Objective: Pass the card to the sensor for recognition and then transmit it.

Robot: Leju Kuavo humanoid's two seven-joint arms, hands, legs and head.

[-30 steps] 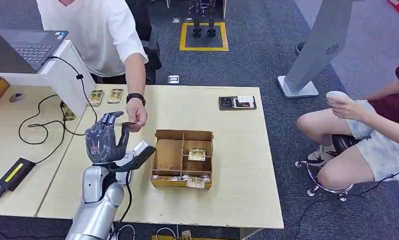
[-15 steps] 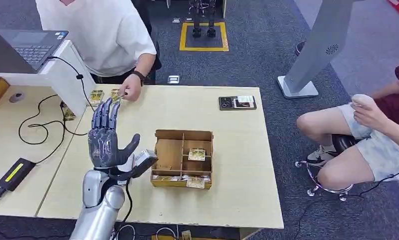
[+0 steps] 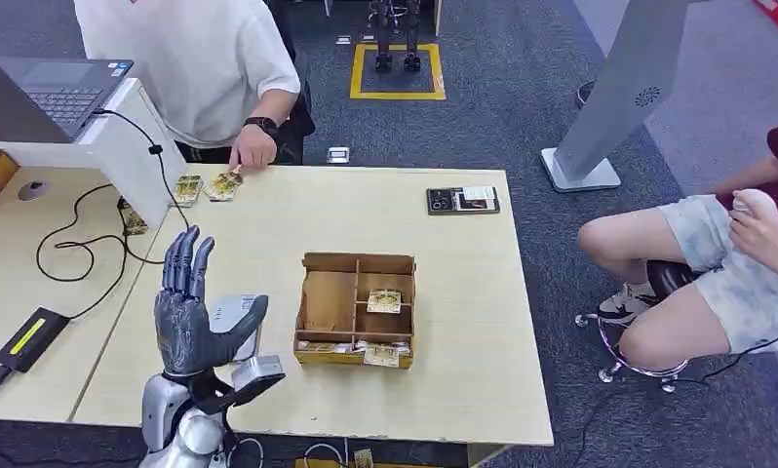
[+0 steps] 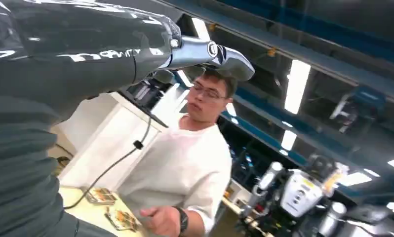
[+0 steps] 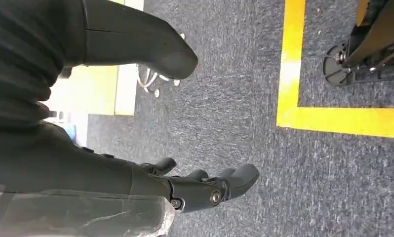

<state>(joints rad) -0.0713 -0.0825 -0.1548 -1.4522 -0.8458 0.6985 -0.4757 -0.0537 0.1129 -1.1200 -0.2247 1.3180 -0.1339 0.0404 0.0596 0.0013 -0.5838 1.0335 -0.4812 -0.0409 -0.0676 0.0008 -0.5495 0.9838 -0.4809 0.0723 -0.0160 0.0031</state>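
The left robot hand point(image 3: 192, 312) is up in the air above the near left part of the surface point(image 3: 463, 322). Its fingers point(image 3: 184, 261) point up and are spread apart, and it holds nothing. Just below it, near the wrist, sits a small grey sensor point(image 3: 257, 370) with a cable.

The right robot hand point(image 5: 136, 163) hangs down over the dark carpet point(image 5: 244, 74), near a yellow line point(image 5: 291, 64) on the floor. Its fingers are a little bent, with gaps between them, and nothing is in it.

A person in a white shirt point(image 3: 185, 58) stands at the far side of the surface. The person's hand point(image 3: 252, 154) touches a card point(image 3: 225, 184) that lies on the far left edge of the surface, just beside another card point(image 3: 186, 187).

A wooden box point(image 3: 356, 310) with small parts inside sits in the middle of the surface, with more cards in it. A dark flat device point(image 3: 462, 200) lies far back on the right. Another person point(image 3: 726, 253) sits on a chair to the right.
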